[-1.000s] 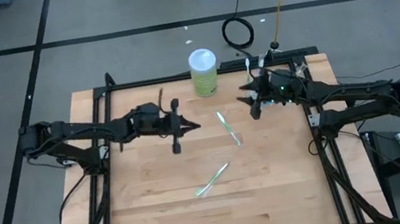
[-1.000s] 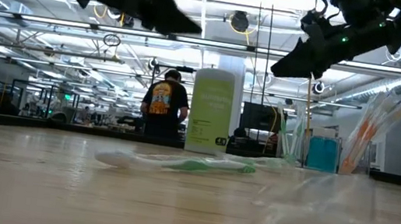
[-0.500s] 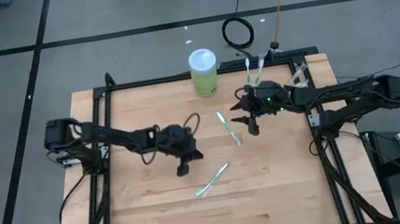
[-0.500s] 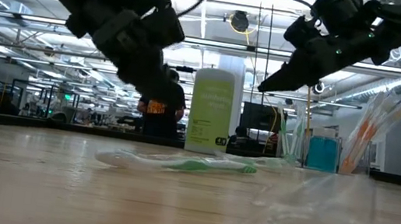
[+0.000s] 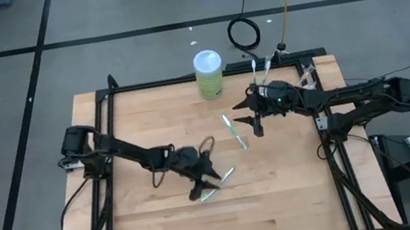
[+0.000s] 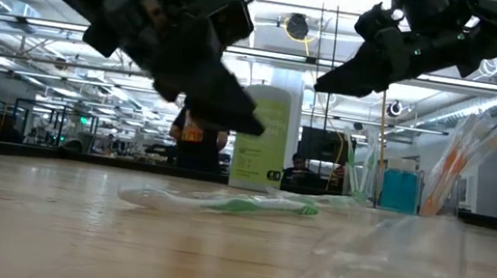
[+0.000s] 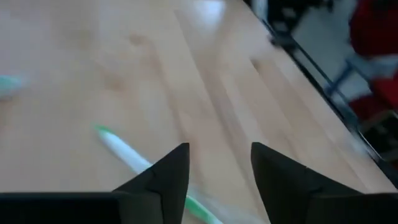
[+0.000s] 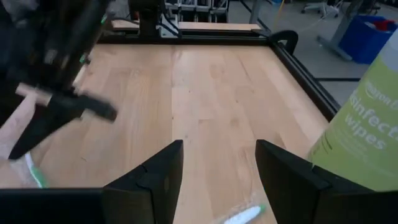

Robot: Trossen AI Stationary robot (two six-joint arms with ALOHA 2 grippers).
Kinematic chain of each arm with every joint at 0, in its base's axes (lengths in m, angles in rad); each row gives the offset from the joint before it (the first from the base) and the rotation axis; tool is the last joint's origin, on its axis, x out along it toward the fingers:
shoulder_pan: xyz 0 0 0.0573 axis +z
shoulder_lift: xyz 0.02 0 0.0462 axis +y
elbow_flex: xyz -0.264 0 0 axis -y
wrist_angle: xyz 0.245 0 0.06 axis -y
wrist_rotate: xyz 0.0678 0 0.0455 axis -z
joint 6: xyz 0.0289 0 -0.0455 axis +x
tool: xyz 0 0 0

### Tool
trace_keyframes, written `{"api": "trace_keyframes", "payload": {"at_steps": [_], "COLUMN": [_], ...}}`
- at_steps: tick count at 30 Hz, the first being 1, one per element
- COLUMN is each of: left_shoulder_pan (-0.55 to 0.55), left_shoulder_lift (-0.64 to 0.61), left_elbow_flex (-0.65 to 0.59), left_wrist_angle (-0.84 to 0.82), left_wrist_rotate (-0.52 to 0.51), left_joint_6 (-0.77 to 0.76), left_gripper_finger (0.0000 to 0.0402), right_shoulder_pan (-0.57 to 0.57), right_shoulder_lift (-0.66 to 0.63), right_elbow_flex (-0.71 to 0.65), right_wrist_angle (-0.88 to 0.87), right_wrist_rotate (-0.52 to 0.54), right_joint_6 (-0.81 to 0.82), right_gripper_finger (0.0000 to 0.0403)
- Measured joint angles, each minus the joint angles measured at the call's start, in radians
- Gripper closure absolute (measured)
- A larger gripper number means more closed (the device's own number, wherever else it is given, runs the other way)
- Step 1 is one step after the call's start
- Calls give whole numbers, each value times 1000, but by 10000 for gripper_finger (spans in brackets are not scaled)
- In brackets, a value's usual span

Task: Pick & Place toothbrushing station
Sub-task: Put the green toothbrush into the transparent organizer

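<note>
Two green-white toothbrushes lie on the table: one point(image 5: 217, 184) near the middle toward the front edge, under my left tool point(image 5: 202, 185), which is open and empty, its long axis slanting from front-left to back-right. A thin flat handle could skid away if my fingers close off-centre. My right tool point(image 5: 256, 120), also open and empty, hovers by the other toothbrush point(image 5: 232, 130) nearer the back edge.

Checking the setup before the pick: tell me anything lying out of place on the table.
Two toothbrushes lie flat on the bare wood rather than standing: one mid-table, angled, another nearer the front, by the open left tool. The open right tool hovers near the first. The lime-green cylinder stands upright.
</note>
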Motion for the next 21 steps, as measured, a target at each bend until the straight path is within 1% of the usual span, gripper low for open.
{"api": "trace_keyframes", "payload": {"at_steps": [1, 3, 5, 8, 12, 15, 18, 21], "left_shoulder_pan": [-12, -30, -48, -69, -67, -55, -28, -18], "left_shoulder_lift": [11, 47, 92, 151, 188, 180, 147, 98], "left_elbow_flex": [14, 34, 56, 83, 99, 102, 103, 103], "left_wrist_angle": [-31, -81, -82, -78, -103, -195, -324, -466], "left_wrist_rotate": [16, 89, 157, 180, 178, 172, 168, 70], "left_joint_6": [-6, -23, -37, -48, -108, -109, -71, -3], "left_gripper_finger": [220, 219, 218, 218, 218, 218, 218, 218], "right_shoulder_pan": [0, 0, 0, 6, 27, 44, 58, 66], "right_shoulder_lift": [0, 0, 0, 0, 0, 0, 0, 0], "right_elbow_flex": [0, 0, 0, 0, 0, 0, 0, 0], "right_wrist_angle": [0, -1, -1, -1, 0, 9, 33, 51], "right_wrist_rotate": [0, 0, 0, 0, 0, 0, 0, 0], "right_joint_6": [14, 38, 51, 69, 70, 69, 66, 64], "right_gripper_finger": [211, 211, 211, 211, 211, 214, 215, 215]}}
